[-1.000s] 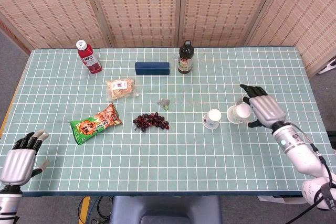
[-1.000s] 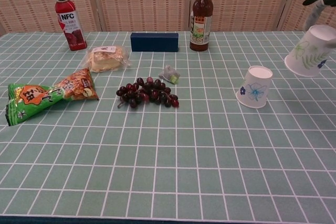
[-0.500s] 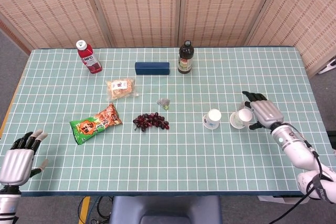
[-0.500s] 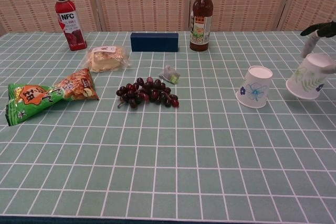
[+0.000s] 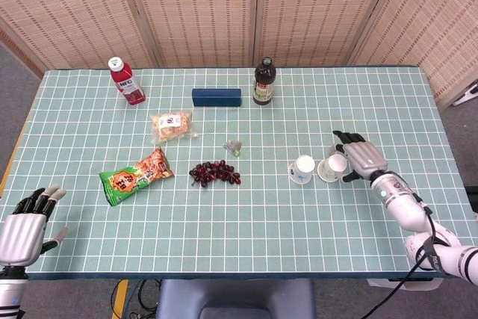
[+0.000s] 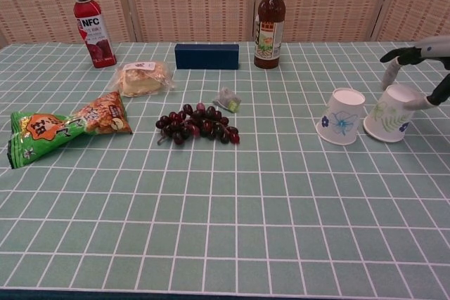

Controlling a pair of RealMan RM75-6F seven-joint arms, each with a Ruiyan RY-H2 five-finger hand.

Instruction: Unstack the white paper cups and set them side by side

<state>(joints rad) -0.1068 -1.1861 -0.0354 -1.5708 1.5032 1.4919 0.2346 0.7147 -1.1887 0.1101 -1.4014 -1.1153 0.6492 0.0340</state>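
Two white paper cups stand upside down, rims on the table, right beside each other and close enough that the chest view cannot show whether they touch. The cup with the blue flower (image 6: 342, 116) is free; the cup with green leaves (image 6: 389, 113) stands on its rim beside the right hand (image 5: 351, 158), whose fingers (image 6: 391, 69) reach around its far side with the thumb near its right side. That hand is wrapped loosely about the cup; how firmly it grips cannot be told, since the palm is cut off at the chest view's right edge. Both cups are smooth tapered cones with a printed sprig on matte card.

The teal tablecloth (image 5: 246, 222) is a flat grid of white lines. Well away from the right hand, toward the robot's left, lie a knobbly bunch of dark red grapes (image 6: 197, 124), a small crumpled wrapper (image 6: 228, 99), a glossy crinkled snack bag (image 6: 63, 128) and bread in clear film (image 6: 143, 78). Farther back stand a dark glass bottle (image 6: 269, 27), a navy box (image 6: 207, 55) and a red juice bottle (image 6: 92, 28).

The left hand (image 5: 24, 228) hangs off the table's near corner, fingers apart, holding nothing, partly cropped.
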